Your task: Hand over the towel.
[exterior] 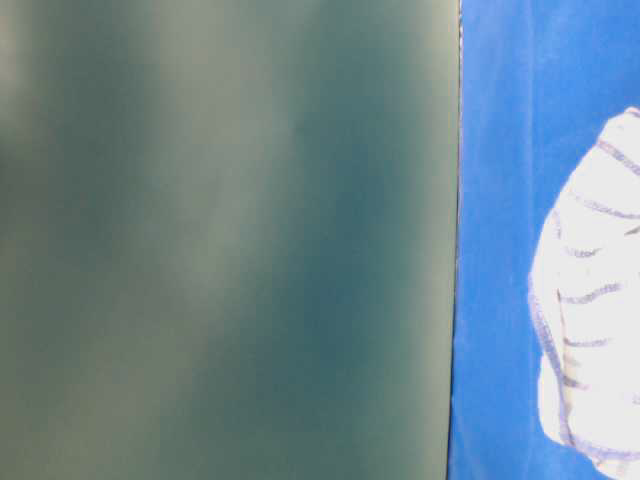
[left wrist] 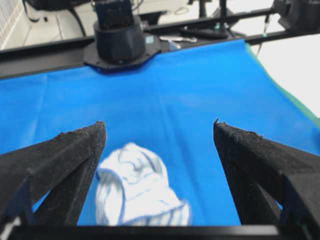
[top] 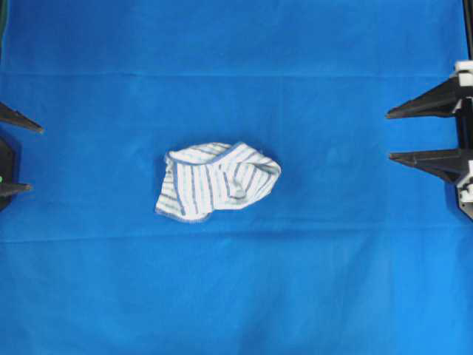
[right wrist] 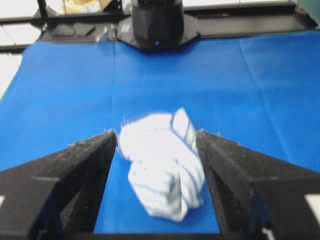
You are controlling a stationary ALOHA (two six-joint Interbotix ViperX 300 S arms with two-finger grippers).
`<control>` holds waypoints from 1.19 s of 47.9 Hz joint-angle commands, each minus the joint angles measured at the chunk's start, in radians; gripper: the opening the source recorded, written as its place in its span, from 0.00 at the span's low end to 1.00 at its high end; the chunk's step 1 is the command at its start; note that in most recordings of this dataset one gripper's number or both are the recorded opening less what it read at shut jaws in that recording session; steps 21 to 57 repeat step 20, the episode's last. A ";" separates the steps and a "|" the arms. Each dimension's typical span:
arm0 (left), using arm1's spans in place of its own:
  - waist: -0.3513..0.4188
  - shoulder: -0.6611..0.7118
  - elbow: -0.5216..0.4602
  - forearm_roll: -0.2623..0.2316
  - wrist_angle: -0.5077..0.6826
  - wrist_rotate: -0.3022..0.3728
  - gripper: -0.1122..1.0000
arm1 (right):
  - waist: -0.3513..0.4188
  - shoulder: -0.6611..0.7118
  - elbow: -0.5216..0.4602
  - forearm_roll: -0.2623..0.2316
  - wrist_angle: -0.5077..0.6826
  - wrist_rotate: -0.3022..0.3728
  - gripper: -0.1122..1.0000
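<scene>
Overhead view: While the towel [top: 218, 182] lay crumpled near the middle of the blue tablecloth [top: 236, 296], both arms stood back at the side edges, well apart from it.
Left gripper, overhead: the left gripper [top: 26, 158] showed only as two dark finger tips at the left edge, spread wide with bare cloth between them, holding nothing.
Right gripper, overhead: the right gripper [top: 389, 134] reached in from the right edge, its two black fingers parted and pointing toward the towel, nothing between them.
Table-level view: a blurred grey-green surface [exterior: 225, 240] filled most of the frame; to its right ran a strip of tablecloth with part of the striped towel at the right edge.
Left wrist view: the spread fingers [left wrist: 75, 160] framed the tablecloth; the towel sat low and left of centre, beside the left-hand finger, apart from both as far as could be told. The base of the other arm [left wrist: 120, 40] stood at the far edge of the cloth.
Right wrist view: the towel lay on the cloth in the gap between the parted fingers [right wrist: 235, 170], ungripped and blurred. The other arm's base [right wrist: 157, 25] stood at the far edge.
</scene>
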 commanded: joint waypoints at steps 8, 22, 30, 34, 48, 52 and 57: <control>0.003 -0.109 0.118 -0.003 -0.011 -0.002 0.93 | -0.037 -0.061 0.140 0.002 -0.097 0.000 0.72; 0.003 -0.124 0.178 -0.003 -0.051 -0.002 0.93 | -0.066 -0.025 0.210 0.005 -0.227 0.002 0.71; 0.003 -0.124 0.178 -0.003 -0.051 -0.002 0.93 | -0.066 -0.025 0.210 0.005 -0.227 0.002 0.71; 0.003 -0.124 0.178 -0.003 -0.051 -0.002 0.93 | -0.066 -0.025 0.210 0.005 -0.227 0.002 0.71; 0.003 -0.124 0.178 -0.003 -0.051 -0.002 0.93 | -0.066 -0.025 0.210 0.005 -0.227 0.002 0.71; 0.003 -0.124 0.178 -0.003 -0.051 -0.002 0.93 | -0.066 -0.025 0.210 0.005 -0.227 0.002 0.71; 0.003 -0.124 0.178 -0.003 -0.051 -0.002 0.93 | -0.066 -0.025 0.210 0.005 -0.227 0.002 0.71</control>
